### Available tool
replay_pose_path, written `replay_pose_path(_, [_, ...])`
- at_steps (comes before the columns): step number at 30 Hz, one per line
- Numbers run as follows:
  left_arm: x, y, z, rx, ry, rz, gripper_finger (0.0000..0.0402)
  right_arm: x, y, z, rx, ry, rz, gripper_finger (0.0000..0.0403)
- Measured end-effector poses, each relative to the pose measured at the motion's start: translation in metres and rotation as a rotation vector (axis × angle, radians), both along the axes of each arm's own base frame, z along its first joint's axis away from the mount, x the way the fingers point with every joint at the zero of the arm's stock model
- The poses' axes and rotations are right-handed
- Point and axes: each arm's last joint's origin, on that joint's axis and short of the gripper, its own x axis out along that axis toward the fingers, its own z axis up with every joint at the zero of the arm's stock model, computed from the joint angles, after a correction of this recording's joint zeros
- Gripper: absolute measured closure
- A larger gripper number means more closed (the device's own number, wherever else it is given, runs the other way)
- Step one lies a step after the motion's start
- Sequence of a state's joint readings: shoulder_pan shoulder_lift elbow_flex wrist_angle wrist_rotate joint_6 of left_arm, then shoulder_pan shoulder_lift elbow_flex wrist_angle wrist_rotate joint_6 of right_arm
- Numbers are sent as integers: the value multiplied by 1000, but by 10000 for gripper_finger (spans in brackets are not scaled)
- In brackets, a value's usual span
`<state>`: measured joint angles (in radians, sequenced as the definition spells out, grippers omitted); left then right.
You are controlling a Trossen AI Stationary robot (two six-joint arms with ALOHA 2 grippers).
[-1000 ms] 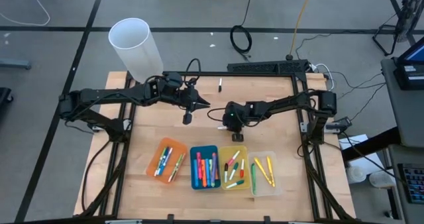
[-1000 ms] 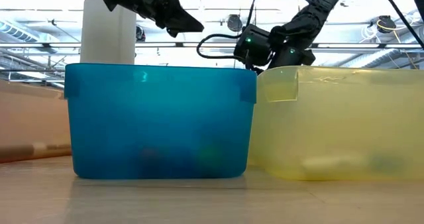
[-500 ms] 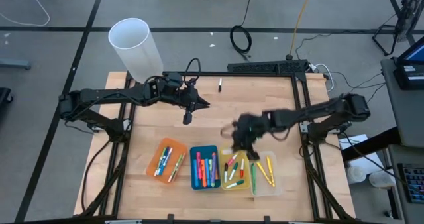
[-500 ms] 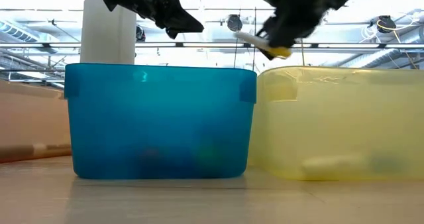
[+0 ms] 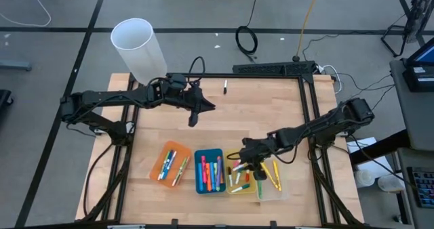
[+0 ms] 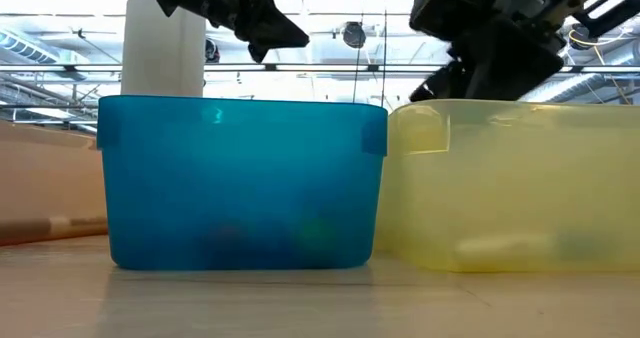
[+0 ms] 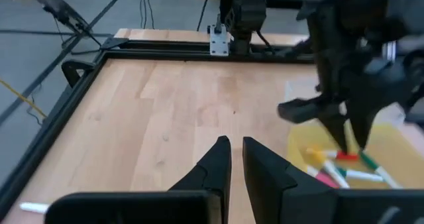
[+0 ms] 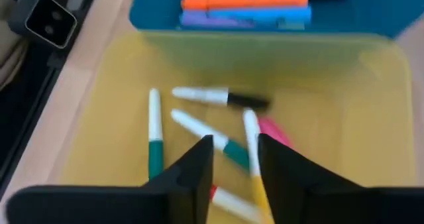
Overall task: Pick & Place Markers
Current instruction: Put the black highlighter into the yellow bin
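Observation:
My right gripper [image 5: 248, 164] hangs open over the yellow tray [image 5: 229, 183], its fingers pointing down into it [image 8: 235, 164]. A white marker with a yellow end [image 8: 250, 134] shows blurred in the gap between the fingers. Other markers lie on the tray floor: a white one with a black cap [image 8: 218, 97], two white-and-green ones [image 8: 154, 138] and a pink one [image 8: 273, 130]. My left gripper [image 5: 193, 120] is slightly open and empty above the bare table's middle left [image 7: 236, 151]. One marker [image 5: 225, 87] lies alone by the far edge. My right gripper stands over the white and yellow marker [image 8: 255, 177], which lies close to one finger [image 8: 278, 168]. I cannot tell whether the finger touches it.
The orange tray [image 5: 160, 154], blue tray [image 5: 198, 178] and clear tray [image 5: 278, 188] stand in a row with the yellow one near the front edge, each holding markers. A white tube [image 5: 139, 46] stands at the far left corner. Bare wood lies between the arms.
My right gripper has gone from the table's middle toward the near edge and up over the yellow tray, carrying the white and yellow marker. Half a second ago the marker stuck out of its fingers in the low view; now it no longer shows there.

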<state>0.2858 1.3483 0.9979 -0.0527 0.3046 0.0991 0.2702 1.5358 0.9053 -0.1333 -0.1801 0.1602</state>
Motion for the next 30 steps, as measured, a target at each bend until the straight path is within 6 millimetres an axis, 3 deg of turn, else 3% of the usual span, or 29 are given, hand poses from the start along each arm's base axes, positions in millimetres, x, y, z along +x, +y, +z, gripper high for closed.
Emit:
replay_pose_path(6, [2, -1, -1, -97, 9, 131, 355, -5, -4, -6, -27, 18, 16, 226])
replay_pose_path(9, [17, -2, -13, -51, 17, 298, 355, -4, -13, -4, -94, -15, 39, 196])
replay_pose_path(13, [52, 11, -32, -16, 195, 430, 354, -3, -33, 10, -224, -99, -21, 175])
replay_pose_path(17, [93, 44, -42, -48, 459, 498, 351, -11, -56, 31, -363, -163, -138, 170])
replay_pose_path(21, [122, 91, -54, -62, 603, 553, 304, -24, -74, 53, -502, -209, -280, 176])
replay_pose_path(26, [128, 153, -83, -316, 674, 671, 198, -45, -90, 77, -624, -251, -394, 180])
replay_pose_path(30, [127, 177, -101, -543, 659, 679, 136, -62, -97, 95, -647, -302, -460, 179])
